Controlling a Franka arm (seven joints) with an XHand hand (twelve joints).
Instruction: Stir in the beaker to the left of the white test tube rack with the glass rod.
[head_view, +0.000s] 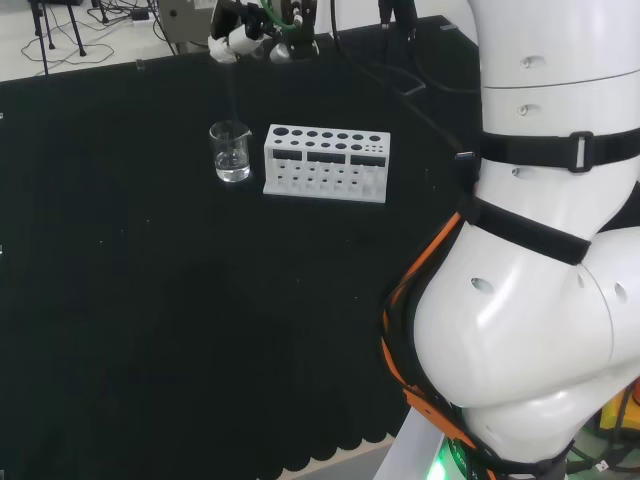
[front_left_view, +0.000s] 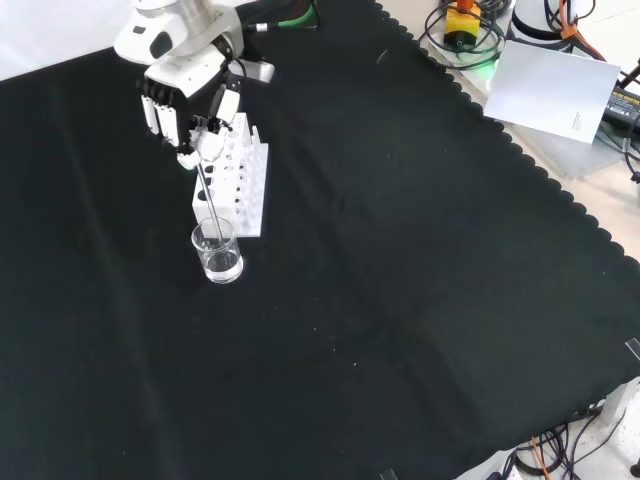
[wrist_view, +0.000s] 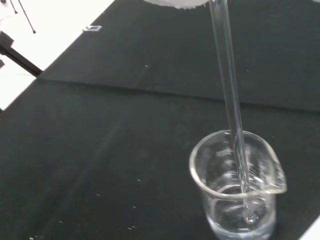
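A small clear glass beaker holding a shallow layer of clear liquid stands just left of the white perforated test tube rack in the head view. A thin clear glass rod dips into it, pinched above by the hand's curled fingers.

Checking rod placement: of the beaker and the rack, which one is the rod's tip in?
The beaker: the rod, held by the hand, dips into its liquid. The rack beside it holds nothing.
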